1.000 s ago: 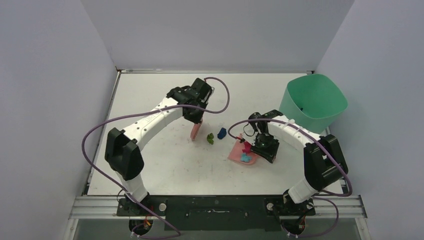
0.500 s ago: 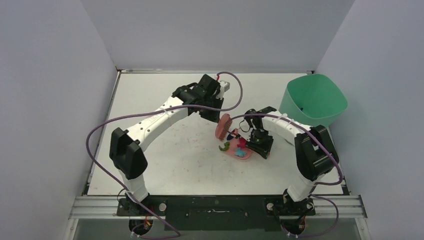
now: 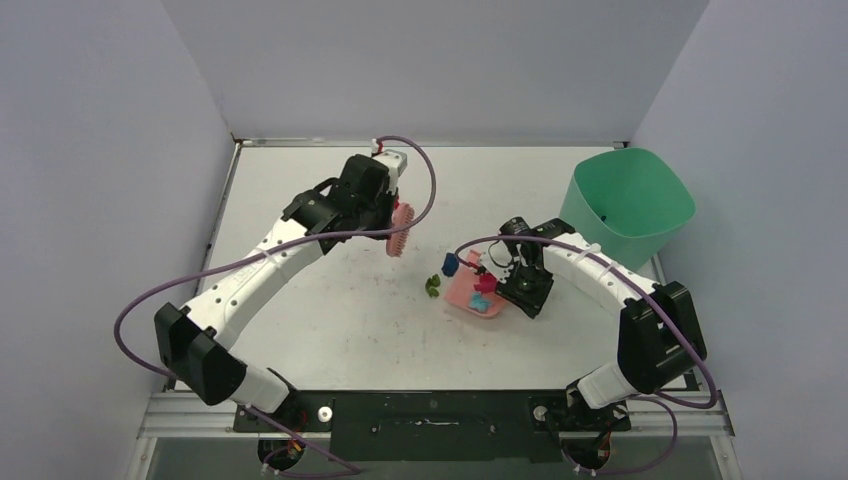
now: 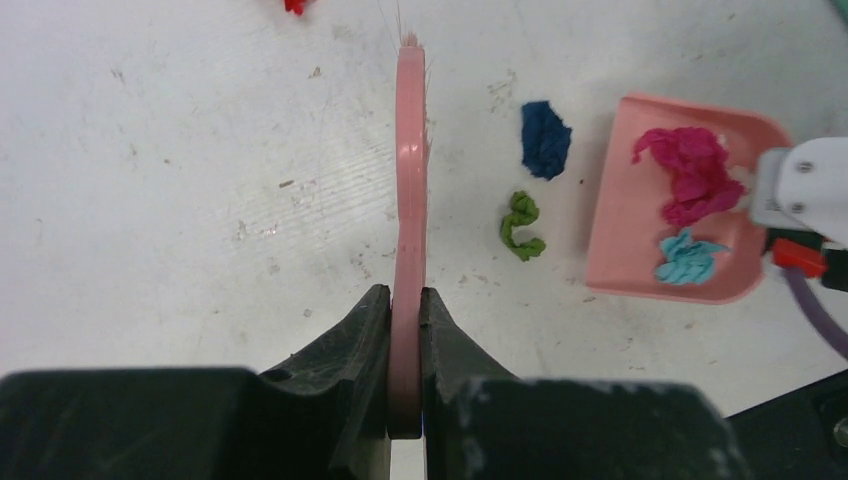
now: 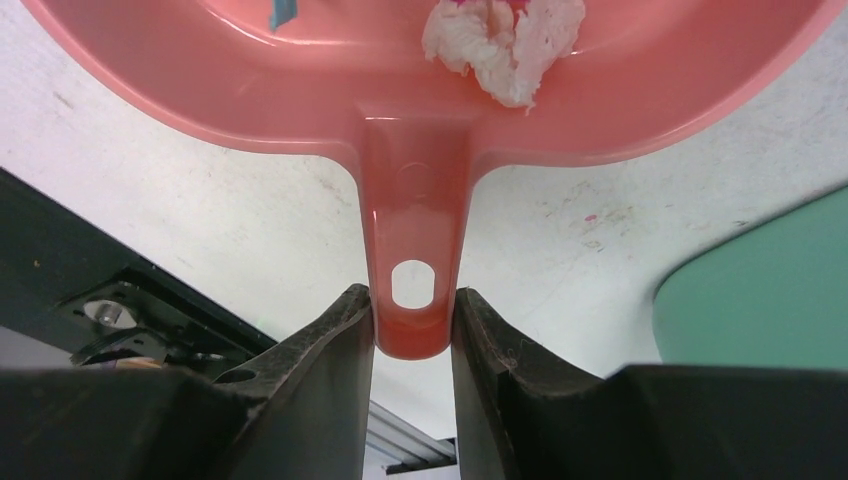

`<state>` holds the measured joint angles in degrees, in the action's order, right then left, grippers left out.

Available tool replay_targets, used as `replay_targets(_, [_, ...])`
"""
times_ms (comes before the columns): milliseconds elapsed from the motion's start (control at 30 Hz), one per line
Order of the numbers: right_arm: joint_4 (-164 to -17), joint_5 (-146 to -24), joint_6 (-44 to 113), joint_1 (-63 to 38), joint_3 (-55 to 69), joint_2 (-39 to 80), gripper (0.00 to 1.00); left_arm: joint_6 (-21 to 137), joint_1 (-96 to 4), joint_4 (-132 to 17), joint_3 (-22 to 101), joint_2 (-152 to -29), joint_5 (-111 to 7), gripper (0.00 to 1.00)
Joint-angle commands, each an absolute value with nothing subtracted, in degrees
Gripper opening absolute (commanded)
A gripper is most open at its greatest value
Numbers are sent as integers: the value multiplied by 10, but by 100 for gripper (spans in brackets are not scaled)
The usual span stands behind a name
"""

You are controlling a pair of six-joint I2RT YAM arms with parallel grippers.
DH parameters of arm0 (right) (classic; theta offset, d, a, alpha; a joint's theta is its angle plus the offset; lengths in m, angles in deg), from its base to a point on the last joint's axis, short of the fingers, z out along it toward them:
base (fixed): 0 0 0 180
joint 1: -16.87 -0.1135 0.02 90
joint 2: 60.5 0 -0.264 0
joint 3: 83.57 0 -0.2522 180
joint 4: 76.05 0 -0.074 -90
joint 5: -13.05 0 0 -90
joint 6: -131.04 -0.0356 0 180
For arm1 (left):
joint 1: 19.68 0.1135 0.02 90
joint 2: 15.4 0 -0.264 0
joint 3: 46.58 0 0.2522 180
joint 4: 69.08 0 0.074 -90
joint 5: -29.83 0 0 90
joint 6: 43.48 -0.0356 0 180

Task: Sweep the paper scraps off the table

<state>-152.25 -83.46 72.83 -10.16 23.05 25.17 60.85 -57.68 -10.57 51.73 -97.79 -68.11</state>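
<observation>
- The pink brush (image 4: 410,180) is being gripped edge-on by the left gripper (image 4: 404,300), whose two dark fingers are being pressed against both flat sides of its handle.
- The brush is being held over the table (image 3: 330,320), left of the scraps, with its bristle end pointing away from the wrist camera.
- The handle of the pink dustpan (image 5: 200,90) is being clamped by the right gripper (image 5: 412,300), one finger on each side just below the hanging hole.
- The dustpan is being held low on the table, near its middle, with its open mouth facing the brush.
- Of the paper scraps, a dark blue one (image 4: 546,140) and a green one (image 4: 521,225) are being left on the table, between the brush and the dustpan's mouth, the blue one farther from the wrist.
- A magenta scrap (image 4: 690,170) and a cyan scrap (image 4: 688,258) are being carried inside the dustpan, and a white scrap (image 5: 505,40) is being shown there by the right wrist camera.
- A red scrap (image 4: 295,5) is being cut off by the upper edge of the left wrist view, well apart from the others.
- A green bin (image 3: 628,200) is being kept at the table's far right corner.
</observation>
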Motion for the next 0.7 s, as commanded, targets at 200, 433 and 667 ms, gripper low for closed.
replay_targets(200, [-1600, -784, 730, -103, 211, 271, 8, 598, -575, 17, 581, -1114, -691, 0])
replay_targets(433, [-1576, -754, 717, -104, 194, 321, 10, 644, -577, -56, 576, -1171, -556, 0])
replay_targets(667, [-1557, -732, 714, -111, 146, 389, 10, 698, -580, -128, 607, -1219, -458, 0])
